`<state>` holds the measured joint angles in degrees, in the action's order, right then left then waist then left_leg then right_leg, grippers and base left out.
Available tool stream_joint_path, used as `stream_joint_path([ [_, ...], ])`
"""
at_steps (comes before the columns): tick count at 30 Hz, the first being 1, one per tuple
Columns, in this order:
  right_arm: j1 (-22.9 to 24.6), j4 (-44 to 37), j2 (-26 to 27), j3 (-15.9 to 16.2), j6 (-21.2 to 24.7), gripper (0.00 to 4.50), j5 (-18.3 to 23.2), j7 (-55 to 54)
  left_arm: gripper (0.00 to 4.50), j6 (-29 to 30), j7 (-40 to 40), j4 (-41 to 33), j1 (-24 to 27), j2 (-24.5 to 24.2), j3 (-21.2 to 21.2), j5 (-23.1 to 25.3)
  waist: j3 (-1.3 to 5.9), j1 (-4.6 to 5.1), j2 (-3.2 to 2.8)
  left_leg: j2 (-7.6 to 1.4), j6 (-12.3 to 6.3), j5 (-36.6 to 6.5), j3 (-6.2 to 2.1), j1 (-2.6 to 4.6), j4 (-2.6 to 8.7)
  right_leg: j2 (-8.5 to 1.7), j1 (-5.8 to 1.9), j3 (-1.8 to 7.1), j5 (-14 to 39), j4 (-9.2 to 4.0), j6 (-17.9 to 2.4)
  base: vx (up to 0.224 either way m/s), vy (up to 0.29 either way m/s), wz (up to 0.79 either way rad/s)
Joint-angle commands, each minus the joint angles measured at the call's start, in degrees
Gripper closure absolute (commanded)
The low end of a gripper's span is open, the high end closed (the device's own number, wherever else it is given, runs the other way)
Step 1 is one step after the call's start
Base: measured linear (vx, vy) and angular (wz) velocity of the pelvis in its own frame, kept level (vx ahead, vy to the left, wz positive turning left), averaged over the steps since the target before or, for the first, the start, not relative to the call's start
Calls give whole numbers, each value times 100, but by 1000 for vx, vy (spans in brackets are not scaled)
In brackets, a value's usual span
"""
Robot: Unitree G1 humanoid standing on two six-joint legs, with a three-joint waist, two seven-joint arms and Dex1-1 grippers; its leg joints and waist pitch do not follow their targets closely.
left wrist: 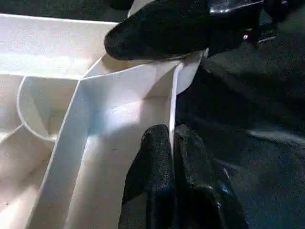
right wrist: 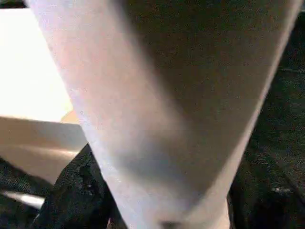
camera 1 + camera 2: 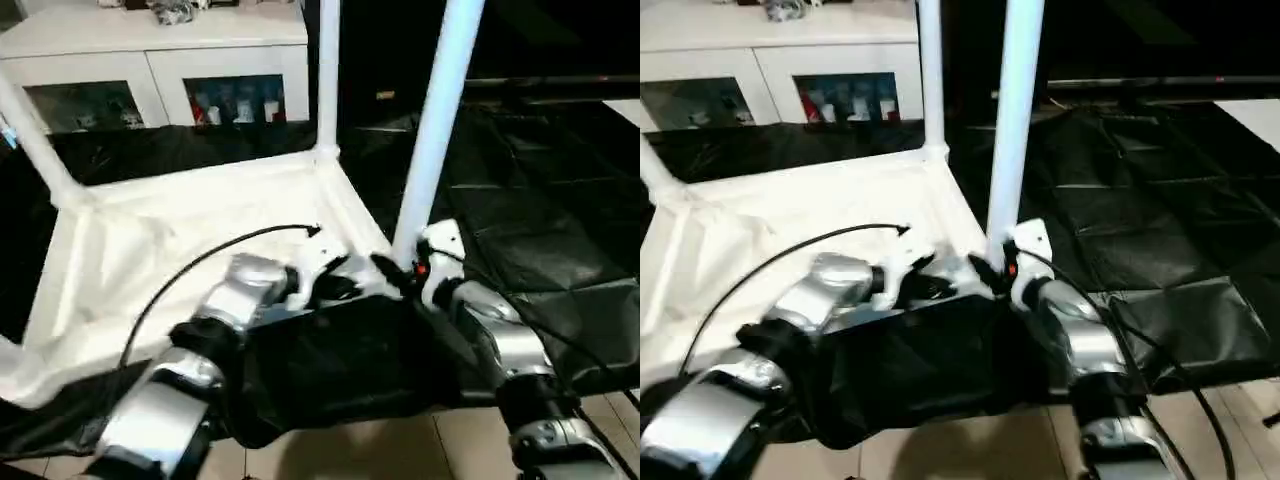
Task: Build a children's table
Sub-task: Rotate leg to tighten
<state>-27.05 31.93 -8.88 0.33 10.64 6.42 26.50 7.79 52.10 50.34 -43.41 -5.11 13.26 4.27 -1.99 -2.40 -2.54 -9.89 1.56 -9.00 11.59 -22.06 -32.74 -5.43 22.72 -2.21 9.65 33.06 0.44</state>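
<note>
White plastic, the upturned tabletop (image 3: pixel 190 240) lies ribs-up on black sheeting (image 3: pixel 1160 230), with legs standing in its far corners. The left gripper (image 1: pixel 171 143) pinches the thin side wall near the closest right-hand corner. The right gripper (image 3: pixel 400 272) is clamped round the base of another leg (image 3: pixel 437 130), held upright at that corner.

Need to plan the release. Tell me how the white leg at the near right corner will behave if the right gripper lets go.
The leg stands tall, thin and slightly tilted, so it would probably tip unless fully seated. It looks like a hollow plastic tube, likely light and stiff. The right gripper holds its base, while the left gripper pinches the tabletop rim, which should limit sliding.
</note>
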Motion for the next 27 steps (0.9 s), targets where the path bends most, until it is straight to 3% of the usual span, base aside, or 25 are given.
stream_joint_path([
  [1, 144, 131, 438, 638, 238, 185, -124, 352, 450, -51, -490, 3, -130, 462, -185, -226, 306, 6, 132, -258, -262, -1694, -131, 118, 365, -284, -179, 153, 1688, -440, -1158, 0, 0, 0],
  [2, 162, 110, 455, 675, 218, 129, -105, 457, 450, -56, -472, -18, -113, 490, -167, -227, 315, -3, 120, -260, -315, -1617, -134, 108, 362, -290, -191, 149, 1678, -435, -1150, 0, 0, 0],
  [6, 236, -37, 509, 629, 242, 94, 154, 860, 450, -153, -271, 5, -72, 481, -112, -194, 312, -3, 102, -275, -340, -1677, -147, 108, 376, -287, -188, 135, 1830, -447, -1119, 0, 0, 0],
  [7, 285, -152, 432, 708, 267, 94, 171, 1050, 450, -181, -87, -40, -20, 413, -76, -200, 311, -6, 68, -274, -313, -1729, -149, 109, 385, -278, -188, 132, 1843, -460, -1102, 0, 0, 0],
  [9, 485, -535, 41, 999, 204, 94, 116, 1630, 450, -215, 525, -301, 169, 138, 57, -257, 314, -8, 67, -280, -305, -1756, -151, 101, 392, -270, -197, 135, 1704, -447, -1108, 0, 0, 0],
  [10, 522, -603, -27, 1043, 188, 94, 113, 1730, 450, -218, 629, -350, 203, 90, 78, -269, 320, -38, -7, -284, -296, -1752, -173, 110, 399, -286, -212, 129, 1660, -434, -1122, 0, 0, 0],
  [12, 657, -877, -345, 1102, 171, 94, 220, 2177, 450, -233, 1115, -593, 342, -134, 180, -329, 320, -61, 37, -289, -415, -1697, -148, 82, 381, -274, -246, 121, 1435, -417, -1190, 0, 0, 0],
  [14, 732, -1029, -583, 1095, 154, 94, 309, 2497, 450, -260, 1470, -754, 430, -312, 249, -366, 312, -71, 8, -293, -446, -1687, -142, 70, 386, -284, -236, 118, 1513, -417, -1206, 0, 0, 0],
  [17, 814, -1227, -896, 1087, 117, 94, 415, 2975, 450, -262, 1886, -919, 510, -586, 350, -367, 319, -102, -23, -322, -329, -1827, -147, 107, 398, -276, -214, 101, 1708, -432, -1237, 0, 0, 0],
  [24, 896, -1585, -1433, 962, 155, 94, 596, 3748, 450, -213, 2493, -1232, 674, -1026, 346, -406, 337, -126, -47, -336, -360, -1722, -138, 103, 390, -271, -214, 104, 1122, -357, -1461, 0, 0, 0],
  [26, 887, -1596, -1481, 967, 157, 94, 620, 3828, 450, -195, 2541, -1280, 698, -1069, 334, -426, 336, -133, -42, -338, -350, -1734, -136, 107, 390, -276, -216, 106, 1160, -358, -1463, 0, 0, 0],
  [27, 865, -1573, -1534, 970, 162, 94, 652, 3955, 450, -176, 2600, -1340, 736, -1118, 330, -459, 330, -141, 9, -333, -349, -1728, -135, 98, 387, -286, -219, 108, 1271, -353, -1449, 0, 0, 0],
])
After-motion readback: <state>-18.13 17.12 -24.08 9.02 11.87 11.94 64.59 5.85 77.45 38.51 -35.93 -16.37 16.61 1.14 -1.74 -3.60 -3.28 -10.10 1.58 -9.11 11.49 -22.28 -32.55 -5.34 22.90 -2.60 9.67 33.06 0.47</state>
